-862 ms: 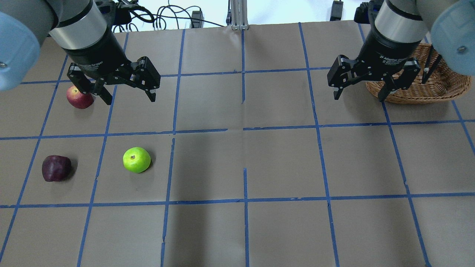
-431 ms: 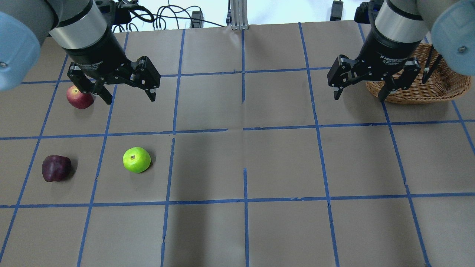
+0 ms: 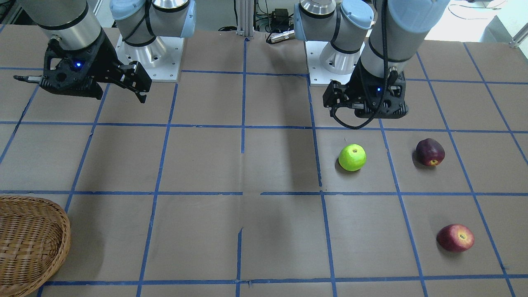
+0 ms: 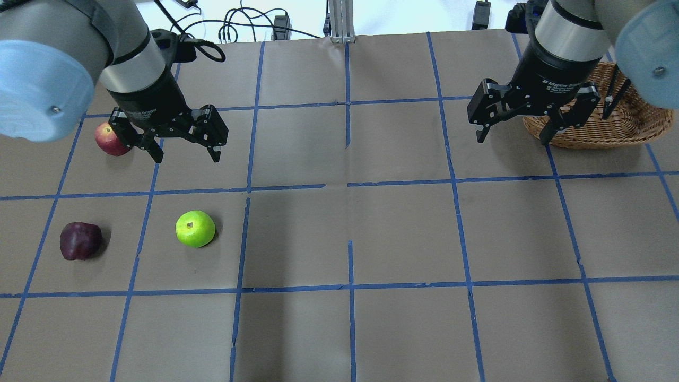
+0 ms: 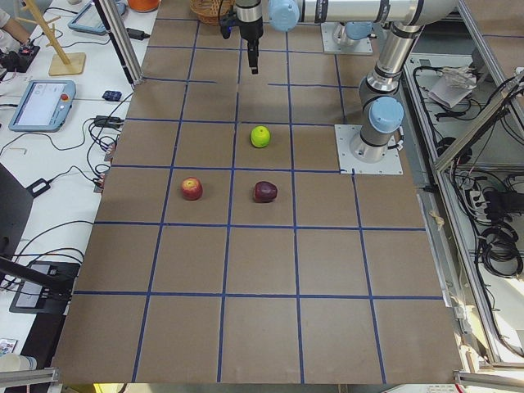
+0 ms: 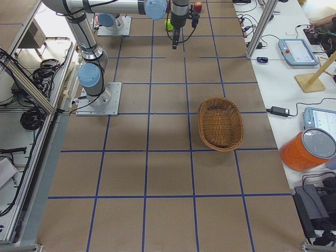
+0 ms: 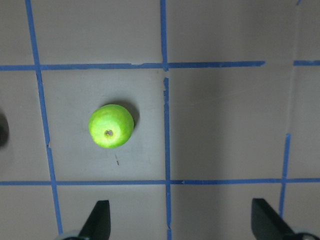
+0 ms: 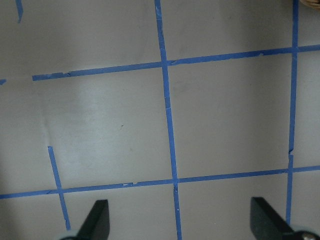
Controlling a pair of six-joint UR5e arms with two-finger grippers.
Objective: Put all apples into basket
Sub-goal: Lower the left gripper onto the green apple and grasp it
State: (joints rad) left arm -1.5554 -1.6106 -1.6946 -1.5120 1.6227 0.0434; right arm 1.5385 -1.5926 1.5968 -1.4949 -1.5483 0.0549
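Observation:
The lime-green apple [image 4: 195, 228] lies on the table left of centre; it shows in the front view [image 3: 352, 157] and the left wrist view [image 7: 111, 126]. The maroon apple [image 4: 80, 241] lies to its left. The red apple [image 4: 110, 142] lies farther back, partly behind my left gripper. My left gripper [image 4: 185, 155] is open and empty, in the air behind the green apple. My right gripper [image 4: 512, 140] is open and empty, just left of the wicker basket [image 4: 626, 124]. The basket holds no apples in the right-side view [image 6: 220, 124].
Brown paper with a blue tape grid [image 4: 350, 185] covers the table. Cables and an aluminium post [image 4: 339, 21] sit past the far edge. The two arm bases [image 3: 152, 53] stand at the robot's side of the table.
My left arm has swung and its open gripper has shifted slightly toward the near side, closer to the green apple. The right arm and all apples have not moved.

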